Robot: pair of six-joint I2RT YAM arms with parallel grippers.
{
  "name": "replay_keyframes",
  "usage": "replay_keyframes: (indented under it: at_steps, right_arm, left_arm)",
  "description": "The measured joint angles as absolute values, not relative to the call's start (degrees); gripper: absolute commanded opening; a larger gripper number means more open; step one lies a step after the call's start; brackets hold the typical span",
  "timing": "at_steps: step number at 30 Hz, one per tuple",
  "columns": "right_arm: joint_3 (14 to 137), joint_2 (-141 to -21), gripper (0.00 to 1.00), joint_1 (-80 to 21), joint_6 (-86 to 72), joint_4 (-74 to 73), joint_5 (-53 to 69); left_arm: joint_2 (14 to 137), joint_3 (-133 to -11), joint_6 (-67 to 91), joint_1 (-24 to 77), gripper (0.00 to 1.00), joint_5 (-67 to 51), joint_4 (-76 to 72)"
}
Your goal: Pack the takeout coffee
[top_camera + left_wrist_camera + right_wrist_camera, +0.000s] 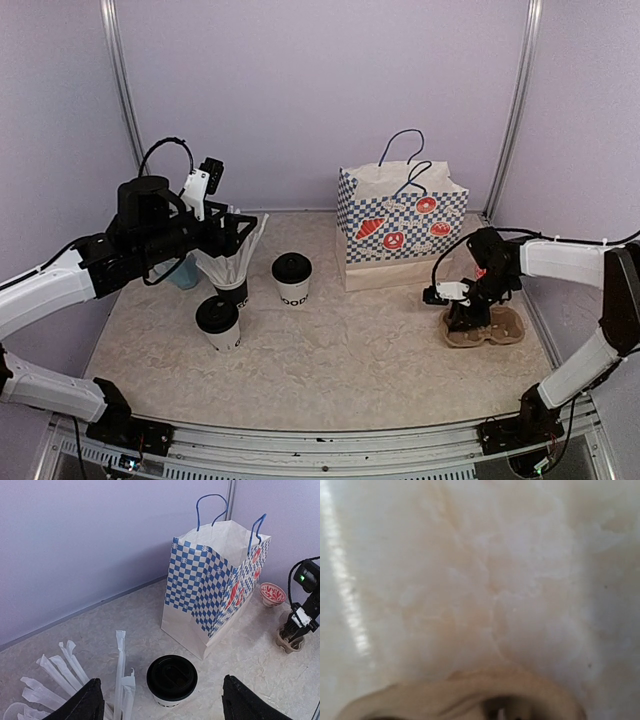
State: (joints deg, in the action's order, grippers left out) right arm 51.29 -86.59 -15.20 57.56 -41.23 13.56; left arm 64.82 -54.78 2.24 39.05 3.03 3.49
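Observation:
Two white takeout coffee cups with black lids stand left of centre, one farther back (291, 278) and one nearer the front (218, 322). My left gripper (243, 228) hovers open above the black cup of straws (231, 268). In the left wrist view its fingers (82, 705) stand wide apart, and the farther cup (171, 680) sits on the table below and ahead of them. My right gripper (465, 315) is down on the brown cardboard cup carrier (487, 328). The right wrist view shows only the carrier's blurred rim (470, 695) and the table, so its jaws are hidden.
A blue-checked paper bag (403, 228) with blue handles stands open at the back right, also in the left wrist view (215, 587). A small red-patterned bowl (272, 594) sits to its right. A light-blue mug (180, 272) stands behind the left arm. Wrapped straws (120, 670) fan out.

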Motion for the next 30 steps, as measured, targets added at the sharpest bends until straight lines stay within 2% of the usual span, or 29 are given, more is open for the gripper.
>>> replay_keyframes:
  at_steps: [3,9,12,14,30]
  right_arm:
    - [51.18,-83.26,0.40,-14.81,57.76,-43.53,14.33]
    - [51.11,-78.85,0.43,-10.28,60.62,-48.71,14.44]
    - [51.11,-78.98,0.52,-7.40,63.18,-51.42,12.78]
    - [51.11,-78.96,0.54,-6.15,65.01,-52.64,11.60]
    - [51.68,-81.01,0.46,-4.19,71.11,-53.43,8.99]
  left_arm:
    - [65.21,-54.89,2.24,39.05,0.80,2.70,3.57]
    - [66.19,-55.46,2.24,39.11,0.79,1.52,4.51]
    - [66.50,-55.66,2.17,39.33,0.80,1.37,4.80]
    - [66.61,-55.66,2.09,39.46,0.80,1.02,4.89]
    - [67.53,-55.68,1.76,40.07,0.79,-1.10,5.58]
